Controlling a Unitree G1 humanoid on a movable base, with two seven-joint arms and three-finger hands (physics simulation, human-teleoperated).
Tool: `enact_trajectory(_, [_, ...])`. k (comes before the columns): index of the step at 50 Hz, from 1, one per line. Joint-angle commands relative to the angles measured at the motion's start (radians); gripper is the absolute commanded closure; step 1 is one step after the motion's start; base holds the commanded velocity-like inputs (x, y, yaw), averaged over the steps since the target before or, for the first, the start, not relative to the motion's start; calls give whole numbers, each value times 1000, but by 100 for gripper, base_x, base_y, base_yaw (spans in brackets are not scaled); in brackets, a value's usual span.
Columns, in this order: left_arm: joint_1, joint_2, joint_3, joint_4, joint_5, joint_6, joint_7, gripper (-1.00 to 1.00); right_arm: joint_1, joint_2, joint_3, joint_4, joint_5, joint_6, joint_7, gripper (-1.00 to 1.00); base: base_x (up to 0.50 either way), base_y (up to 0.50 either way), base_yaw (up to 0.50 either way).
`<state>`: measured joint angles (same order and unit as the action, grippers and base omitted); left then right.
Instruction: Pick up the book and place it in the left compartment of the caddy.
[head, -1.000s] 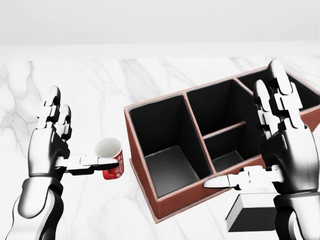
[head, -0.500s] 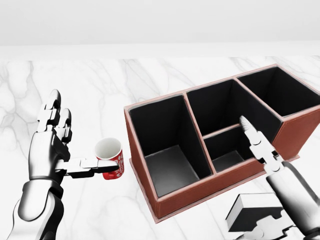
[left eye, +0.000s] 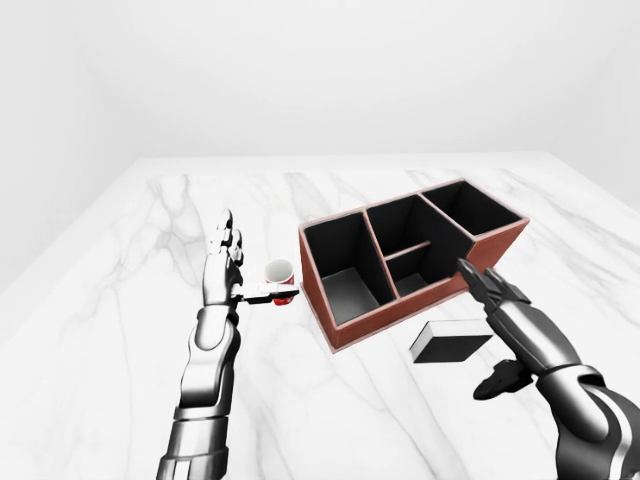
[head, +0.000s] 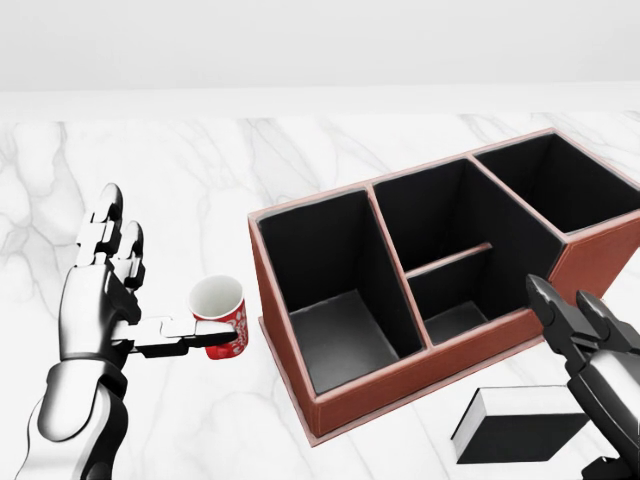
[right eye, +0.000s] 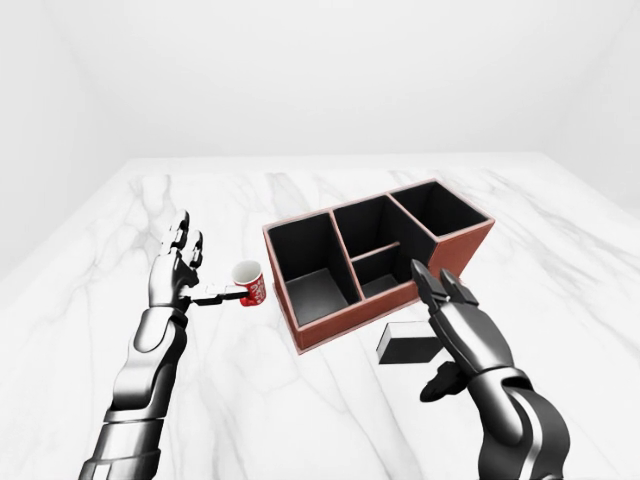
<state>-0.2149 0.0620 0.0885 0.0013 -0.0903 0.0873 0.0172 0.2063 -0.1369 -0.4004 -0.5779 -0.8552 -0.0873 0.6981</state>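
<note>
The book (head: 520, 430) is black with a white page edge and stands upright on its long edge on the marble table, at the bottom right of the head view, just below the caddy. The caddy (head: 400, 385) is red-brown with black insides; its left compartment (head: 330, 310) is the large one and holds nothing. My right hand (left eye: 488, 325) is open, palm down, hovering over the book's right end, with its fingers (head: 560, 310) pointing at the caddy and not touching the book. My left hand (head: 130, 290) is open with fingers upright, at the left.
A red mug (head: 220, 318) with a white inside stands left of the caddy, right at the tip of my left thumb. The caddy's middle is split into two small compartments, with one more compartment at the right. The marble tabletop (left eye: 150, 300) ends at a white wall.
My right hand has dropped from upright in front of the caddy to a flat, palm-down pose over the book. The left hand, mug, caddy and book have stayed put.
</note>
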Motion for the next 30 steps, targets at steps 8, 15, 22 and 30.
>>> enact_trajectory(8, [11,-2,-1,-5,0,0,0,-100,-135,-74,67,260,-266,0,-51,-100,0,0,0])
enact_trajectory(15, [21,-4,-4,-18,4,0,0,-100,-228,-108,168,355,-320,0,-91,-100,0,0,0])
enact_trajectory(22, [22,-5,-3,-19,6,0,-1,-100,-438,-122,305,552,-405,0,-93,-100,0,0,0])
enact_trajectory(30, [20,-4,-2,-5,4,0,-1,-100,-455,-109,347,619,-444,0,-77,-100,0,0,0])
